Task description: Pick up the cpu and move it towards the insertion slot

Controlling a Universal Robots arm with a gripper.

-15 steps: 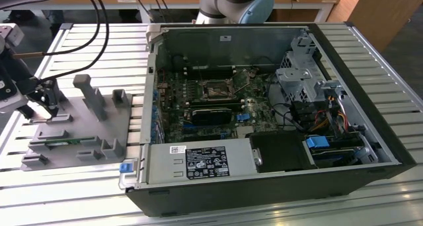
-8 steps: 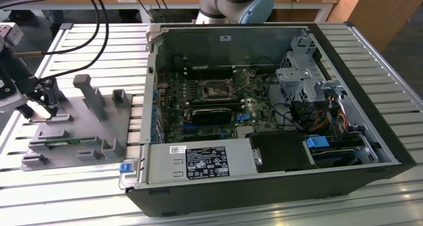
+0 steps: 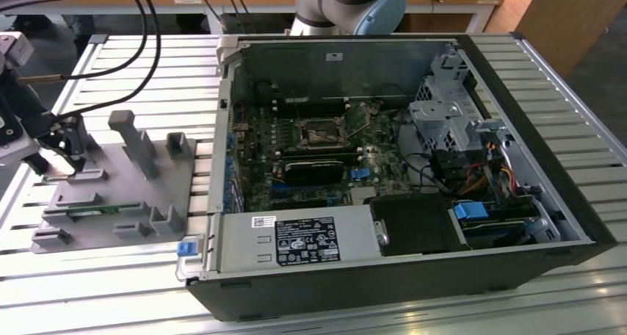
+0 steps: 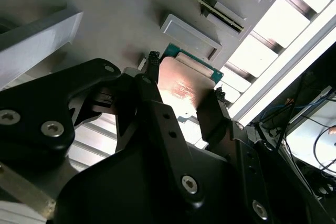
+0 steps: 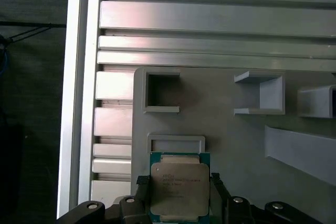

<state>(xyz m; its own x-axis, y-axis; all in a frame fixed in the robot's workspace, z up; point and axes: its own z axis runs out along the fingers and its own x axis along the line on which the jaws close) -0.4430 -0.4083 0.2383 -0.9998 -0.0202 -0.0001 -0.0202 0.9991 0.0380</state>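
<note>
The cpu point(image 5: 177, 187), a small square chip with a silvery top and green rim, sits at the edge of the grey plastic tray point(image 5: 231, 140). My gripper point(image 5: 178, 181) is shut on it, one black finger point(image 5: 143, 183) against each side. The second wrist view shows the same grip, with the cpu point(image 4: 185, 85) between the fingertips point(image 4: 153, 72) of the gripper point(image 4: 184, 92). I cannot tell whether the chip is off the tray. In the exterior view the gripper point(image 3: 70, 162) is low over the tray point(image 3: 117, 203) at the left. The insertion slot point(image 3: 319, 134) lies inside the open computer case, far to the right of the gripper.
Upright posts point(image 3: 137, 140) and a thin green memory stick point(image 3: 87, 211) stand on the tray. The open case point(image 3: 392, 166) has high walls, a drive cage point(image 3: 446, 122) and a long black card point(image 3: 313, 170). Cables point(image 3: 108, 63) hang above the slatted aluminium table point(image 3: 147, 78).
</note>
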